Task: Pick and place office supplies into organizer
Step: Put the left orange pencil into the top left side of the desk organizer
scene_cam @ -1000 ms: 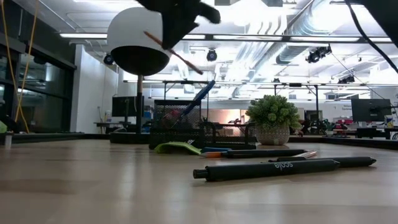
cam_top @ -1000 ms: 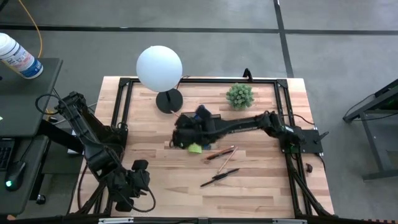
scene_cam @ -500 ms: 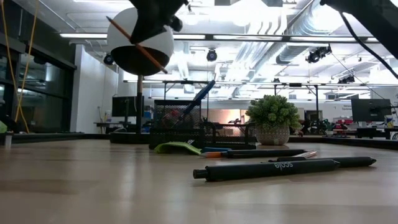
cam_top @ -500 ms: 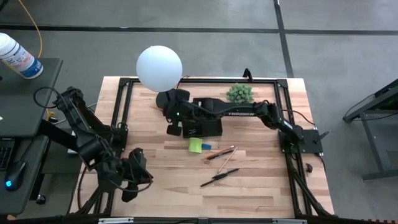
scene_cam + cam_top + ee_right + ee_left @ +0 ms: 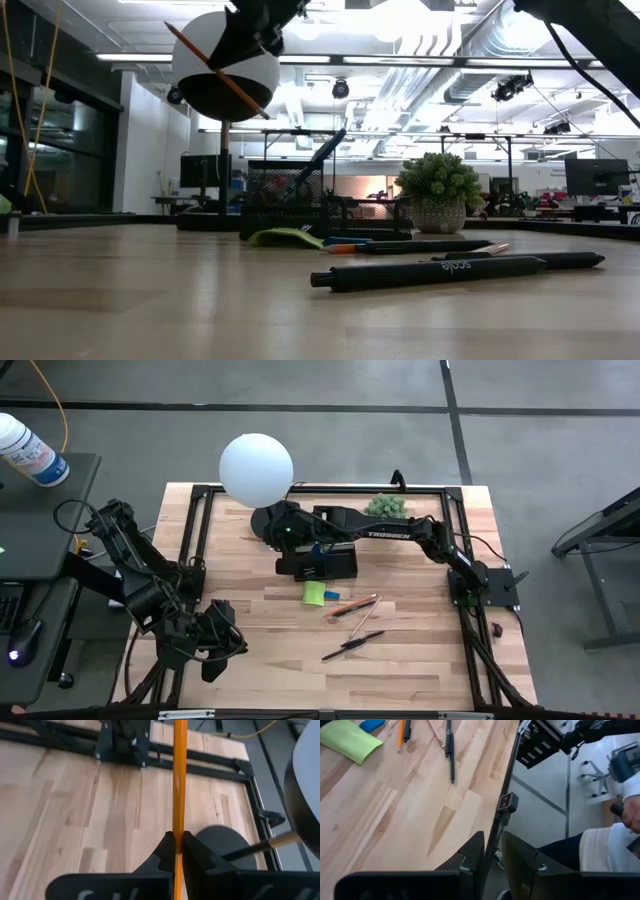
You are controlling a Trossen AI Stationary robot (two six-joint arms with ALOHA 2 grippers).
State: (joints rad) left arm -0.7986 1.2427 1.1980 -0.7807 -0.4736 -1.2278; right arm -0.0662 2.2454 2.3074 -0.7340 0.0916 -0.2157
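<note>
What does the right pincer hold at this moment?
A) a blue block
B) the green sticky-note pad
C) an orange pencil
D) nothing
C: in the right wrist view the right pincer is shut on the orange pencil, which runs straight out between its two fingers.

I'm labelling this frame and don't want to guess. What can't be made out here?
- Organizer compartments: high view, right arm covers them; low view, mesh too far off.
- Orange pencil ends: right wrist view, cut by the frame and the right claw.
- Scissors: low view, only blue handles show.
- Person: left wrist view, cropped.
</note>
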